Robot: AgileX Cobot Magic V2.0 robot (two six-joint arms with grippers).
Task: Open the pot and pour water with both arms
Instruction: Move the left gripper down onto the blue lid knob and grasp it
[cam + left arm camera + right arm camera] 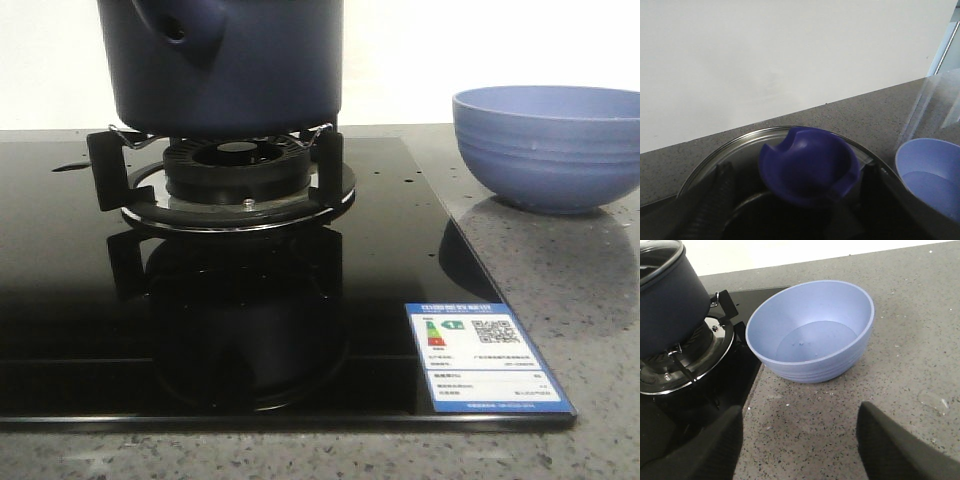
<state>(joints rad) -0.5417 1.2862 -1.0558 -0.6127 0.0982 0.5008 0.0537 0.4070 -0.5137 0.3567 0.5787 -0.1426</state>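
The dark navy pot (230,70) stands on the gas burner (240,170), its stubby handle (180,30) toward the front left. It also shows in the right wrist view (670,310) with its glass lid (657,257) on. In the left wrist view my left gripper (796,170) is open and straddles the lid's blue knob (807,165). One finger (715,200) stands clear of the knob and the other is close against it. The lid's metal rim (740,137) shows behind. My right gripper (800,410) is open and empty over the counter, in front of the bowl.
A light blue ribbed bowl (550,150) with a little water sits on the grey speckled counter right of the black glass cooktop (200,300). It also shows in both wrist views (810,335) (932,170). An energy label (487,357) is on the cooktop's front right corner.
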